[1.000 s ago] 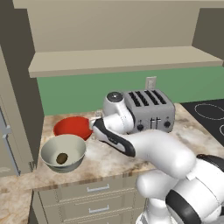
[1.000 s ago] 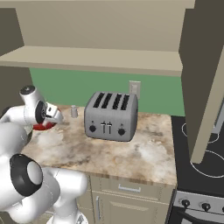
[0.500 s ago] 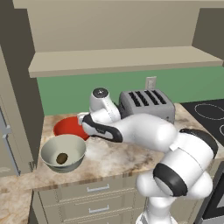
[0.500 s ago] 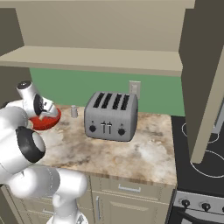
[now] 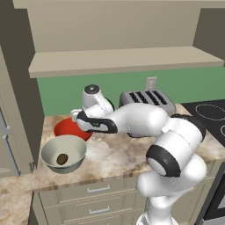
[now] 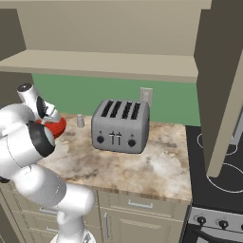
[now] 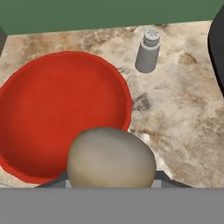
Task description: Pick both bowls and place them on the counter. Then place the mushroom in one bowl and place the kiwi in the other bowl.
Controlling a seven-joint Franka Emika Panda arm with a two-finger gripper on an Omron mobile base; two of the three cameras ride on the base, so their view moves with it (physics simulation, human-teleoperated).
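Observation:
The red bowl [image 5: 70, 128] stands on the counter [image 5: 114, 154] by the green back wall, and it is wide and empty in the hand view [image 7: 61, 113]. In front of it sits the silvery-grey bowl [image 5: 66, 147] with the kiwi [image 5: 62, 158] inside. My gripper [image 5: 77, 117] hangs above the red bowl's right rim, shut on the pale mushroom [image 7: 111, 159]. The mushroom's rounded cap hides the fingertips in the hand view. From the right base view, my hand covers most of the red bowl [image 6: 58, 125].
A small grey shaker [image 7: 147, 50] stands on the counter just right of the red bowl. The metal toaster [image 6: 120, 126] is farther right, then the black cooktop [image 6: 213, 166]. A beige shelf [image 5: 123, 59] runs overhead, and a tall cabinet side [image 5: 17, 110] closes the left.
The arm has swung left from in front of the toaster to above the red bowl, carrying the mushroom. Both bowls and the kiwi have stayed put.

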